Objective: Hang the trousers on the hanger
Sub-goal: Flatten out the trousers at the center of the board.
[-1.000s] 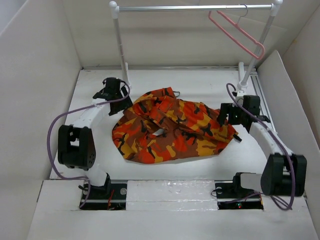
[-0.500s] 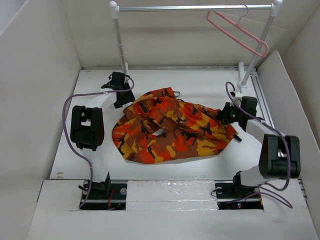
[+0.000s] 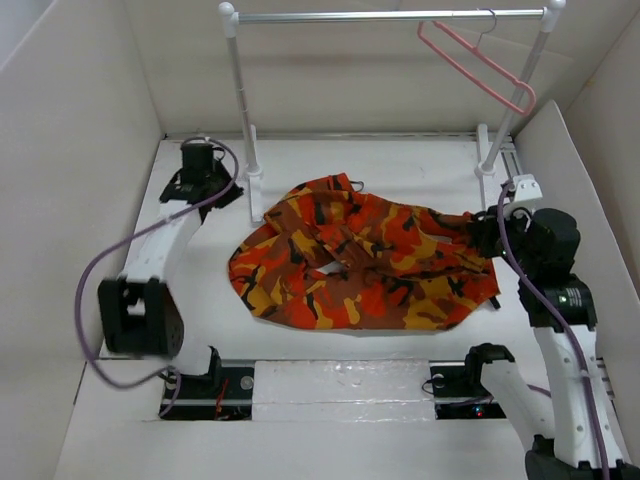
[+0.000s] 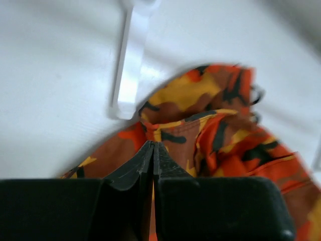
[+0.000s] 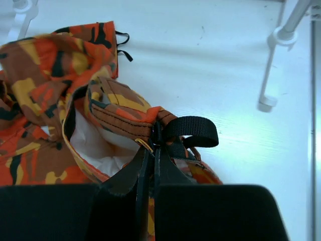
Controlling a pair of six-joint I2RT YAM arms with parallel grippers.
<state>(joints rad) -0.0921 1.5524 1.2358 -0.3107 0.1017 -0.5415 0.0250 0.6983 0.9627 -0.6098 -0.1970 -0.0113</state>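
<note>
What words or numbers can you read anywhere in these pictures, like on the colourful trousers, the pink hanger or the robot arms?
None: no word, number or sign can be read in any view.
On the trousers: only camouflage print, and a plain black loop without lettering.
On the hanger: nothing, plain pink.
On the left arm and the right arm: black and white casings, no marking clear enough to read.

The right fingers [image 5: 128,175] are pinched together on a stitched hem of the trousers [image 5: 45,85], beside a black strap loop [image 5: 193,131]. The cloth gapes there, showing white lining. A white rail foot [image 5: 268,75] stands toward the right edge of the counter [image 5: 210,60].
</note>
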